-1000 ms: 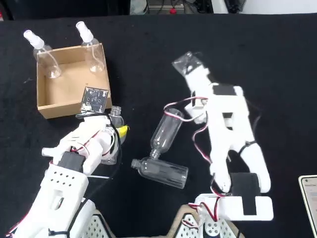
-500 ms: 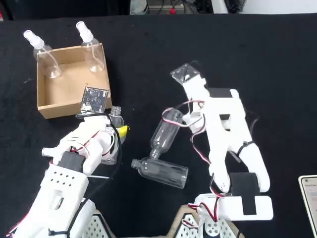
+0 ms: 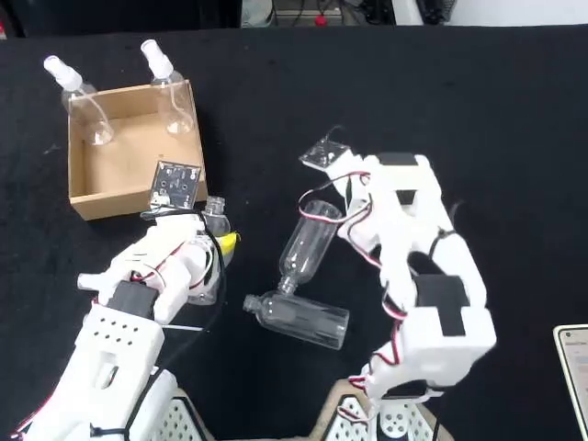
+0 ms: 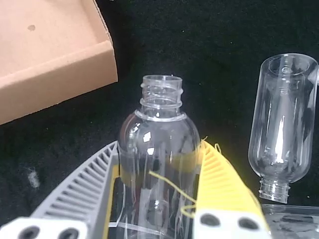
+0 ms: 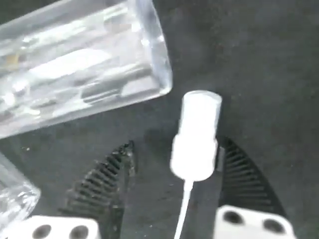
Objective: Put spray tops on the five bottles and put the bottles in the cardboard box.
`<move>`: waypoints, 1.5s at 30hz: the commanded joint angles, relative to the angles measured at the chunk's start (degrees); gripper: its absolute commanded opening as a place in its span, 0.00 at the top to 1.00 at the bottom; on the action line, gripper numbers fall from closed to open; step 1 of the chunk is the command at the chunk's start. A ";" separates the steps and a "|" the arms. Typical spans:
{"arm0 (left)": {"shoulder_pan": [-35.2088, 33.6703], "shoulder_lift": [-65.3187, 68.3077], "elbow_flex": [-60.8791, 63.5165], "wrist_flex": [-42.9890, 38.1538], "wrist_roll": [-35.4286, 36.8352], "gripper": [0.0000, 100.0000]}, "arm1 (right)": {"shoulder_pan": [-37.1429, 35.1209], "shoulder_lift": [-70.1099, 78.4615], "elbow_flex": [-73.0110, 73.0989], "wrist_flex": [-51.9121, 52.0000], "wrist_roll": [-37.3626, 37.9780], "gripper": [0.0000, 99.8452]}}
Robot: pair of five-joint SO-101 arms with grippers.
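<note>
My left gripper [image 4: 159, 144] is shut on an upright clear bottle [image 4: 160, 94] with a bare neck, just in front of the cardboard box [image 3: 92, 197]. In the high view this bottle [image 3: 216, 219] stands at the left arm's tip. In the box, two bottles [image 3: 87, 106] [image 3: 170, 92] wear white spray tops. Two uncapped bottles [image 3: 308, 241] [image 3: 299, 319] lie mid-table. My right gripper [image 5: 174, 147] stands open around a white spray top [image 5: 197, 134]. One finger touches the top and the other stays apart. The lying bottle's base [image 5: 84, 55] is just beyond it.
The right arm [image 3: 395, 202] stands over the table beside the lying bottles. A flat device [image 3: 574, 363] sits at the right edge. The box corner [image 4: 55, 64] is close behind the held bottle, with another bottle [image 4: 284, 119] lying beside it.
The right arm has swung nearer and leftward, bringing its gripper close to the lying bottle's base. The left arm and its bottle have not moved.
</note>
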State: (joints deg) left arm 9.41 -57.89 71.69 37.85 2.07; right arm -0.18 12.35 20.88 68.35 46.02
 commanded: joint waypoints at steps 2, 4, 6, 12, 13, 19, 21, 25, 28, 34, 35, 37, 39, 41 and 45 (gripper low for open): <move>0.13 -1.23 -0.40 -1.14 -0.09 0.91 | 3.60 2.15 -5.76 -1.85 0.53 0.79; 0.13 -1.23 -0.40 -1.14 -0.09 0.91 | 4.40 2.95 -6.37 -1.67 0.53 0.86; 0.13 -1.23 -0.40 -1.14 -0.09 0.91 | 4.92 3.12 -6.73 -1.41 0.18 0.92; 0.13 -1.23 -0.40 -1.14 -0.09 0.91 | 6.86 -0.75 -7.16 -1.23 -3.34 0.99; 0.13 -1.23 -0.40 -1.14 -0.09 0.91 | 7.03 -2.77 -7.25 -1.14 -5.27 0.99; 0.57 -1.32 -0.40 -1.05 0.18 0.92 | 3.08 -18.59 -9.45 5.27 -24.88 0.99; 0.66 -1.85 -0.40 -0.97 0.18 0.92 | 0.44 -24.04 -9.71 6.59 -32.18 0.99; 0.66 -9.23 2.42 -1.05 0.26 0.92 | -3.96 -33.71 -9.71 5.80 -39.47 0.99; 0.22 -19.08 6.46 -0.97 0.26 0.92 | -6.77 -38.90 -9.71 3.87 -43.16 0.99; 0.13 -39.03 14.81 -0.44 0.26 0.92 | -10.73 -44.79 -9.63 -2.73 -58.20 0.99; 0.13 -42.02 16.13 -0.35 0.18 0.92 | -11.52 -45.49 -9.45 -4.57 -61.10 0.99; 0.04 -46.95 17.63 1.58 0.00 0.92 | -13.27 -46.81 -9.45 -7.74 -65.41 0.99; 0.22 -46.86 16.75 2.99 0.00 0.92 | -15.03 -48.13 -9.63 -11.25 -67.78 0.99; 0.13 -45.36 15.87 3.08 0.00 0.92 | -16.88 -49.36 -9.54 -15.30 -68.31 0.99; 0.66 -45.71 16.04 2.99 0.26 0.91 | -21.01 -49.89 -9.27 -22.68 -68.31 0.99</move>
State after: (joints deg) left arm 9.49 -103.08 89.71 40.84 2.07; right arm -18.29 -35.47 14.29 51.38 -21.67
